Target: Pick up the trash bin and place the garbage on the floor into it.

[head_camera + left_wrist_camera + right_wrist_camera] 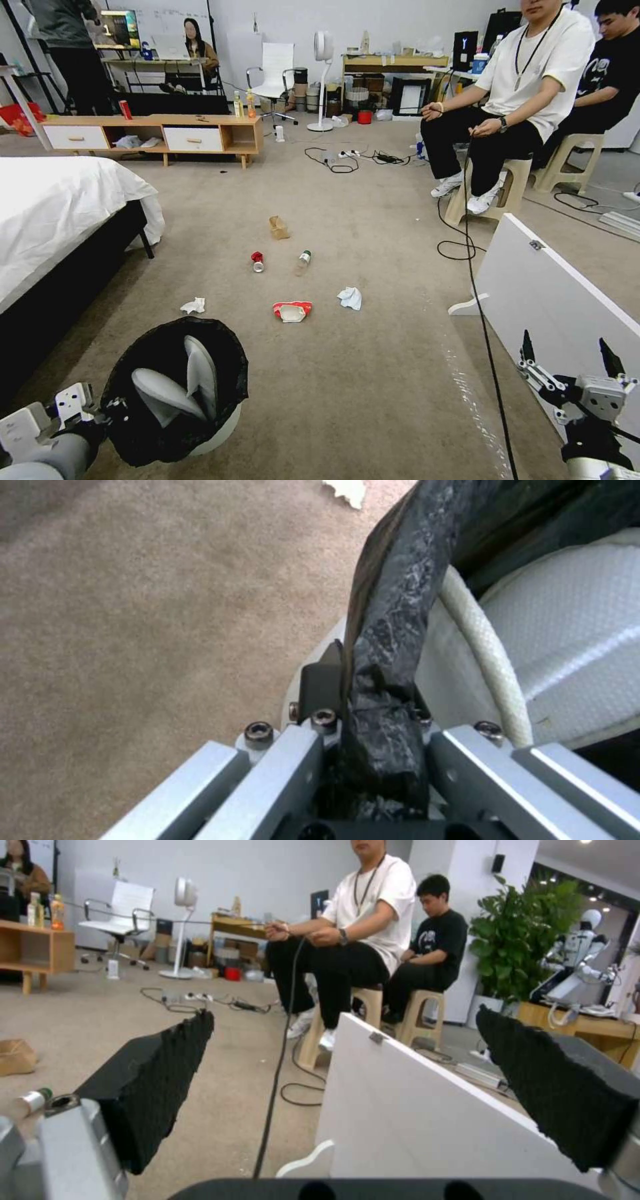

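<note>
The trash bin, white with a black bag liner and grey flaps inside, is at my lower left. My left gripper is shut on its rim; the left wrist view shows the fingers clamping the black bag edge against the white wall. Garbage lies on the floor ahead: a tissue, a red-and-white wrapper, another tissue, a red can, a green-capped bottle and a tan paper bag. My right gripper hangs open and empty at the lower right.
A bed fills the left side. A leaning white board and a black cable run along the right. Two people sit on stools behind them. A low wooden cabinet stands at the back.
</note>
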Tool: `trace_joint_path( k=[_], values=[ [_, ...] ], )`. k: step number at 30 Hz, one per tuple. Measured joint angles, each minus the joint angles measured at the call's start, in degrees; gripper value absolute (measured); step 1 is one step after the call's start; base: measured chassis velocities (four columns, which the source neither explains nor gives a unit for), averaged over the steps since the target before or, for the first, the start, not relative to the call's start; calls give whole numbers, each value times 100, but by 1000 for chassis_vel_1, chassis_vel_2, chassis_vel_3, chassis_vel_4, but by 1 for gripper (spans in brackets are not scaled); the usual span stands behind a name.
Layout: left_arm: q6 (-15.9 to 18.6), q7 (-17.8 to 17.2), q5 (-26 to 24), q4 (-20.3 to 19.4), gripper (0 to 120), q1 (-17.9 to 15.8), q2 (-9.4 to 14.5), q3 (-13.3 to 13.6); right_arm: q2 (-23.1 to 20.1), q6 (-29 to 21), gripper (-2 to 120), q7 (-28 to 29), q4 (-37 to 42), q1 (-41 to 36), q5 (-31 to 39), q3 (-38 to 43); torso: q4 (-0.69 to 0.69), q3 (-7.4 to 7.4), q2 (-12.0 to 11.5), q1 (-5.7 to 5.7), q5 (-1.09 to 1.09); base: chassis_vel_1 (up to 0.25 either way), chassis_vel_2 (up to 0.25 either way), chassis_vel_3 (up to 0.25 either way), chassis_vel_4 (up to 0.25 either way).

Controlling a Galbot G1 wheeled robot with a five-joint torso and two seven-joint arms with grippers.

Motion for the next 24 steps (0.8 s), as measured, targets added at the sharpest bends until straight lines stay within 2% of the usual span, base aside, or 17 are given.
trace_joint_path(
  k=[24],
  values=[
    [0,68,111,-43,2,95,-89,-20,-53,101,100,-50,-48,-28,6,63,0,-1,2,0,0,-3,2,2,-2]
  ],
)
